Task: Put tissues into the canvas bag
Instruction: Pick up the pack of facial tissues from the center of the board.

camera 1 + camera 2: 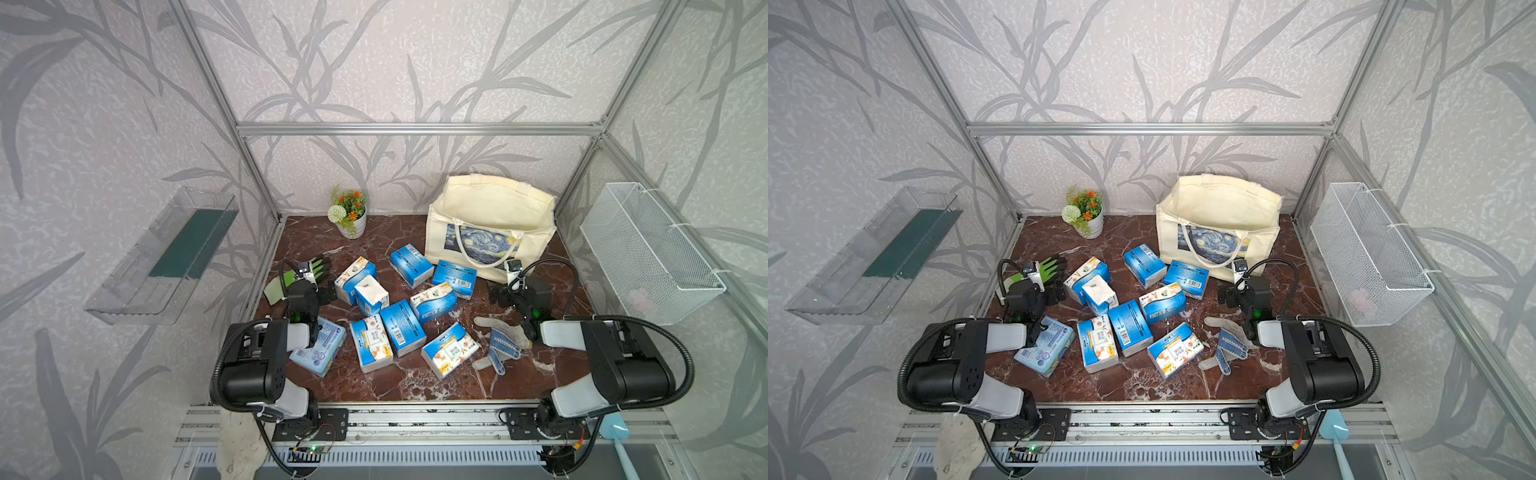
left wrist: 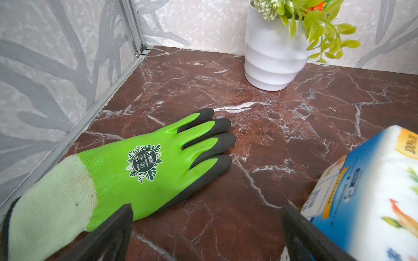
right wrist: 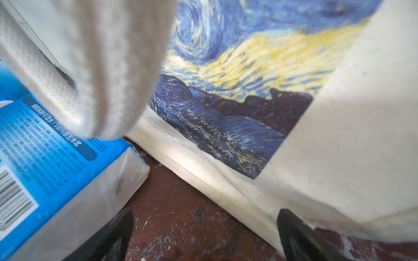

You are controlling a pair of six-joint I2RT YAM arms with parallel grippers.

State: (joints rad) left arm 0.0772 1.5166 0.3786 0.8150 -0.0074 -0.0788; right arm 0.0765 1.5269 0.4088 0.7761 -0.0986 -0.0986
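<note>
Just beside the right tool [image 3: 203, 228], on its left-arm side, a blue tissue pack [image 3: 45, 158] lies flat on the table [image 3: 181, 214]. Its long axis runs roughly along the canvas bag [image 3: 339, 146], which stands straight ahead. This tool and the left tool [image 2: 205, 226] are spread wide and empty. We judge the right arm nearer.

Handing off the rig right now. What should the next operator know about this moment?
Left tool: open, empty, low over the table between the green glove and a tissue pack.
Right tool: open, empty, low at the front of the canvas bag, beside another pack.
Tissues: nine packs visible, all scattered on the table. The bag stands open at the far right; no pack seen inside.
Done: nothing bagged.
Left: bag every pack; leave the green glove and dotted glove.
</note>
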